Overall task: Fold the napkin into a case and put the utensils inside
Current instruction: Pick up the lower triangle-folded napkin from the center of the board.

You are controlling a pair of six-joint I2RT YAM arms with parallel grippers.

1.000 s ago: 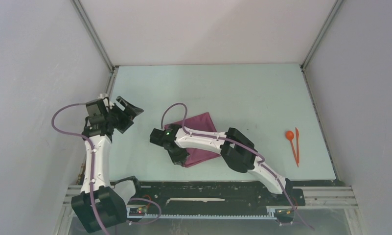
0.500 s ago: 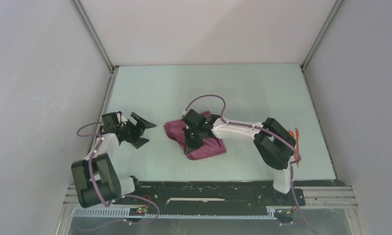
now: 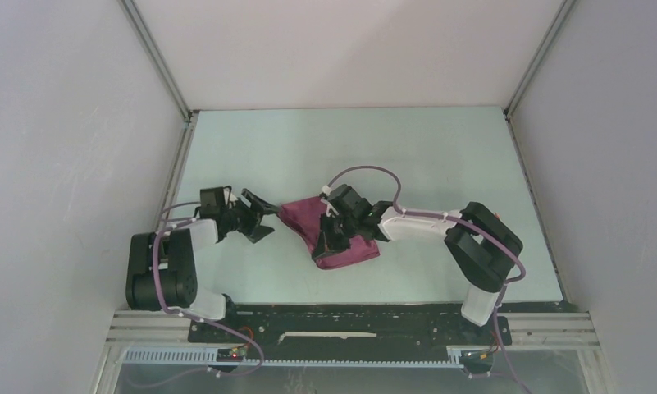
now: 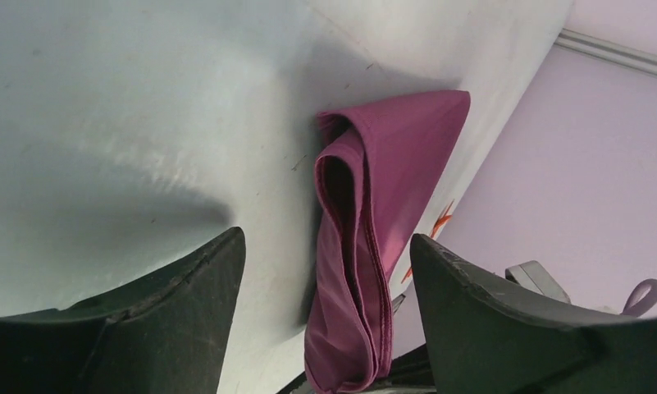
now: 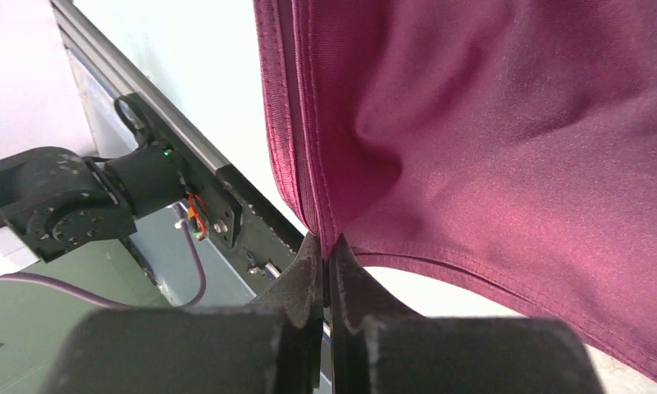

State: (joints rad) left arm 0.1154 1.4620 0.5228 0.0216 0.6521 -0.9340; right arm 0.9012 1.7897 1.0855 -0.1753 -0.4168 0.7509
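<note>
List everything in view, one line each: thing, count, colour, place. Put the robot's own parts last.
napkin: one, maroon, folded, mid-table.
utensils: orange slivers beyond the napkin in the left wrist view; count unclear.
table: one, pale blue-green.
walls: white, around three sides.
base rail: one, black, near edge.
left arm, right arm: white with black joints, purple cables.
left gripper: black, jaws open, facing the napkin's left edge.
right gripper: black, jaws shut on the napkin's edge.
</note>
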